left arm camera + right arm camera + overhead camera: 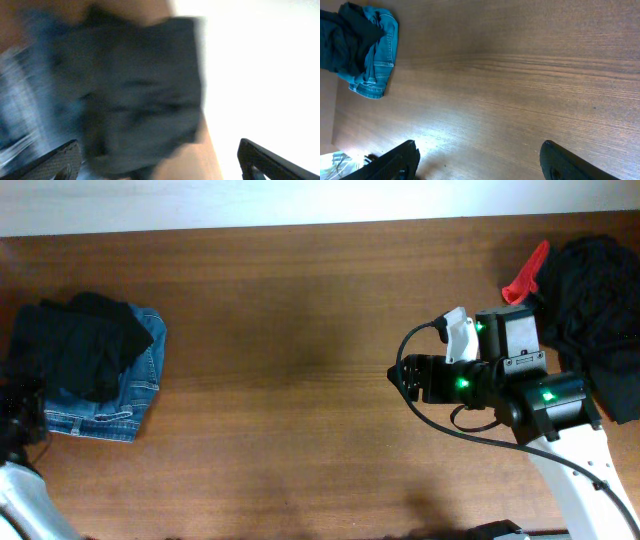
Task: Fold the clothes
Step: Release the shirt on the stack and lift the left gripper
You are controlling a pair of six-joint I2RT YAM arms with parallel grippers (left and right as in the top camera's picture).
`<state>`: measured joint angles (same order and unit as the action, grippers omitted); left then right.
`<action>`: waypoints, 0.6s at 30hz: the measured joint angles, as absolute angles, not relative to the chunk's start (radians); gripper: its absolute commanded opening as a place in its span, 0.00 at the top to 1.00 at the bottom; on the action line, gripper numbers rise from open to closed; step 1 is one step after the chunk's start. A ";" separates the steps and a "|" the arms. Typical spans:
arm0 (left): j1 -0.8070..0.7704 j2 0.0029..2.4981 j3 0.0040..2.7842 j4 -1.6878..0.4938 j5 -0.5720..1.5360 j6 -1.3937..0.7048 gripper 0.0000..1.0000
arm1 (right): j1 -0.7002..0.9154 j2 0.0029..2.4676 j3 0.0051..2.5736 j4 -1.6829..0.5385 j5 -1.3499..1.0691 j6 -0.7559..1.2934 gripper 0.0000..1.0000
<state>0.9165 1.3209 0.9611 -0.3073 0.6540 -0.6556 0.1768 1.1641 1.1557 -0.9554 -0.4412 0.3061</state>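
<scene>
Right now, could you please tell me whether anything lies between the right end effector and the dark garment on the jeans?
Nothing visible does. Only bare wooden table lies between the right end effector and the dark garment, which rests on the folded jeans near the table's left edge.

Very dark clothes [85, 340], faded blue jeans [135, 392], brown wood-grained table [300, 380], red plastic piece [525, 275]

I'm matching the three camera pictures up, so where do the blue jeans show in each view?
Overhead: the blue jeans lie at the left edge, mid-height.
Left wrist: a blurred blue patch on the left.
Right wrist: top left corner.
Shared landmark: the dark garment lying on top of them, seen in all three.
</scene>
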 measured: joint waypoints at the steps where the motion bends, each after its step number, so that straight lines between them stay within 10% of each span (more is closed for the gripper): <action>1: 0.915 1.296 0.962 -0.280 0.680 -0.649 0.01 | 0.177 1.164 1.156 -0.956 -0.441 0.306 0.18; 18: 0.415 1.183 1.360 -0.395 0.993 -0.332 0.01 | 0.177 1.092 1.359 -0.959 -0.243 0.262 0.09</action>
